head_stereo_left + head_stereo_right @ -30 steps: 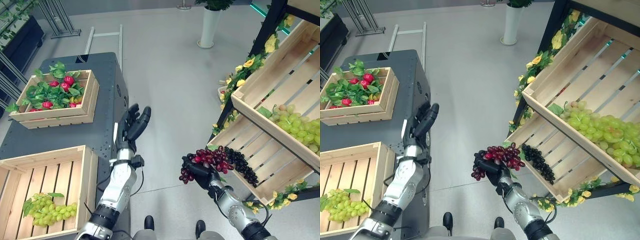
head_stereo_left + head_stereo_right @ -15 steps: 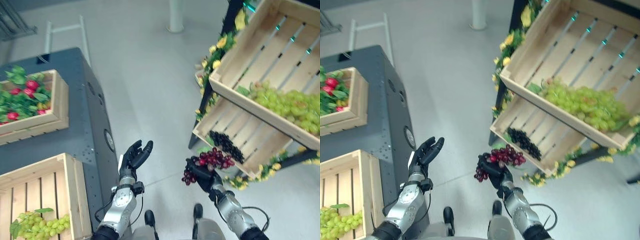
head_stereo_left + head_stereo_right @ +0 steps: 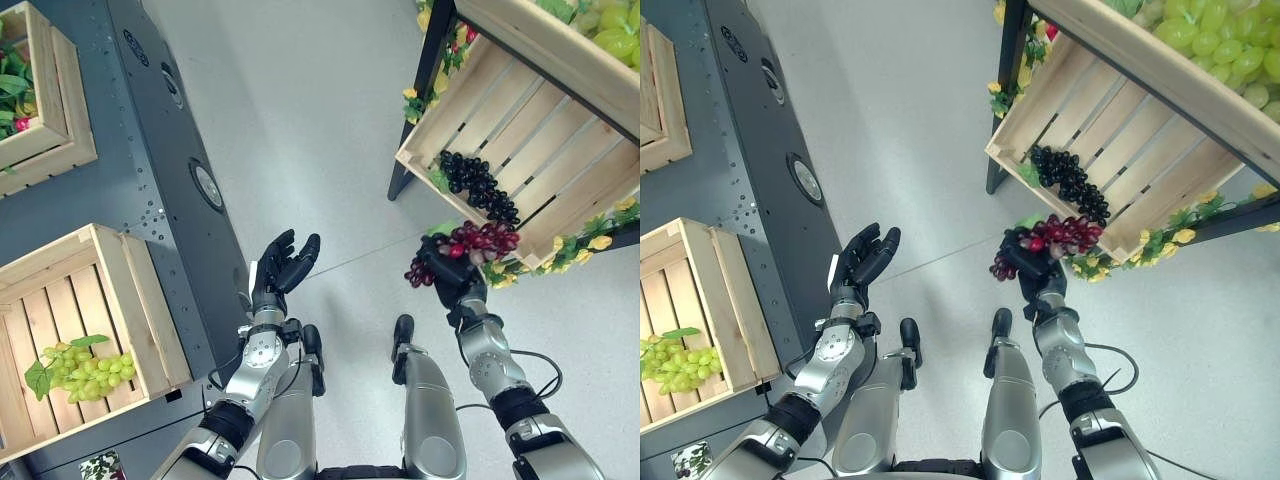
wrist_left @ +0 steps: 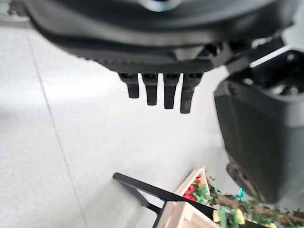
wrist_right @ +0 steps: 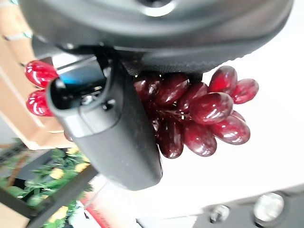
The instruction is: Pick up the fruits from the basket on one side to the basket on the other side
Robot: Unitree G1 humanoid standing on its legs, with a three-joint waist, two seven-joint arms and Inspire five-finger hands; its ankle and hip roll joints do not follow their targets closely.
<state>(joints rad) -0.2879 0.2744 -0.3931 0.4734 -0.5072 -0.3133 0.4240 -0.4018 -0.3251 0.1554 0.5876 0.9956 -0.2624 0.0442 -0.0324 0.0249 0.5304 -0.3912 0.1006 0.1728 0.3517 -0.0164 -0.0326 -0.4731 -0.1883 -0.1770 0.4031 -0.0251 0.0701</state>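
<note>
right hand (image 3: 447,277) fingers curled round red grapes (image 3: 470,243), left hand (image 3: 280,272) fingers straight, empty

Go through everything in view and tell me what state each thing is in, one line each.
Red grapes: lifted clear of the crates, held in the right hand.
Right hand: shut on the red grapes.
Left hand: open, holding nothing.
Black grapes: lying in the lower shelf crate.
Green grapes: lying in the near crate.

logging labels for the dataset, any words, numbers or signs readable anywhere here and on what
None can be read.
The round badge on the dark cabinet is too small to make out.
The wooden crates and the red grapes in the right hand bear no print.
</note>
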